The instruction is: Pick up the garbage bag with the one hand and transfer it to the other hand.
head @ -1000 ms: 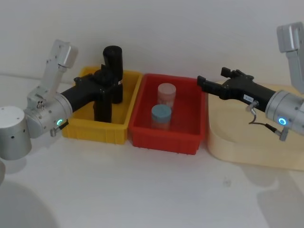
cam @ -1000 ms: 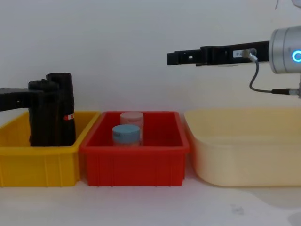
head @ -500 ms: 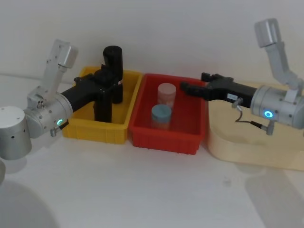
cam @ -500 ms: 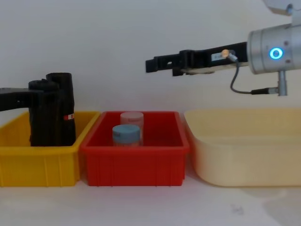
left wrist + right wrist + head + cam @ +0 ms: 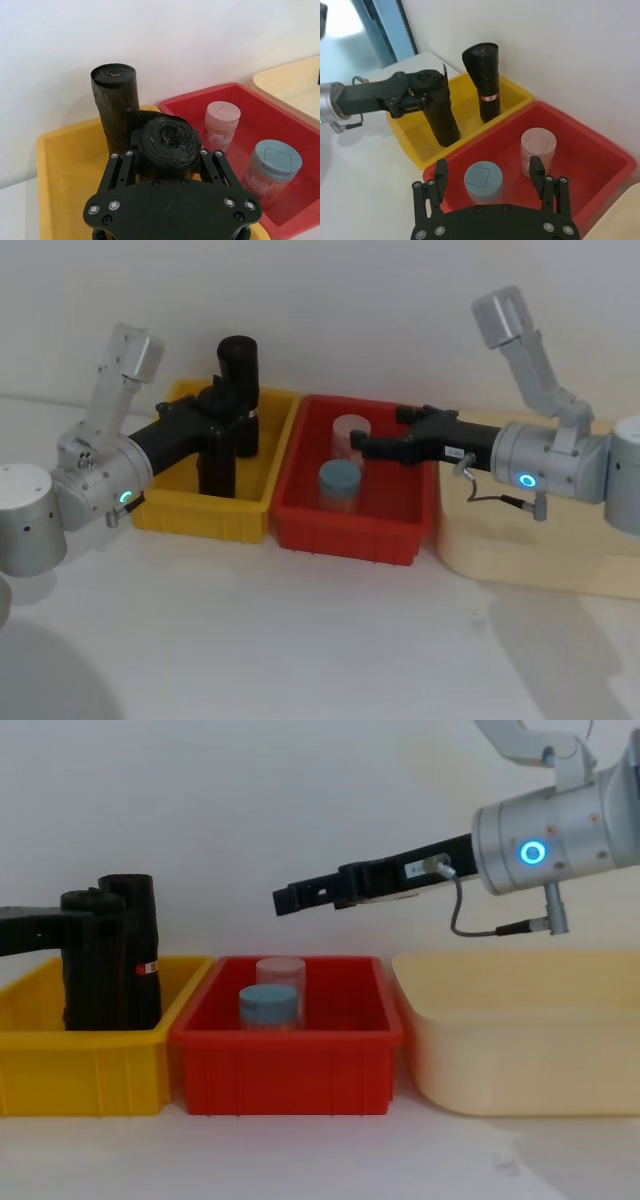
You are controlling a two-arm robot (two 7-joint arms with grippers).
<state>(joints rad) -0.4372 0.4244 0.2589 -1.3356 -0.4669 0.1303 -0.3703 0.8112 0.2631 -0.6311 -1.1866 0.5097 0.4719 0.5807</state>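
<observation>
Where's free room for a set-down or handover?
Free: the cream tray, and the table in front of the bins. The red bin has floor right of its two jars, under the open right gripper. Crowded: the yellow bin, where the left gripper clamps the garbage bag beside the taller roll.

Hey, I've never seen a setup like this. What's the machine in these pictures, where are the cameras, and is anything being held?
It is a robot with two arms, each ending in a grasping tool. One picture looks down from its head, one looks across from its chest, two come from its wrists. On the table stand a yellow bin, a red bin and a cream tray. The left tool is clamped around the garbage bag, a short black roll standing in the yellow bin beside a taller labelled roll. The right tool hangs open above the red bin, which holds a pink-lidded jar and a blue-lidded jar.
</observation>
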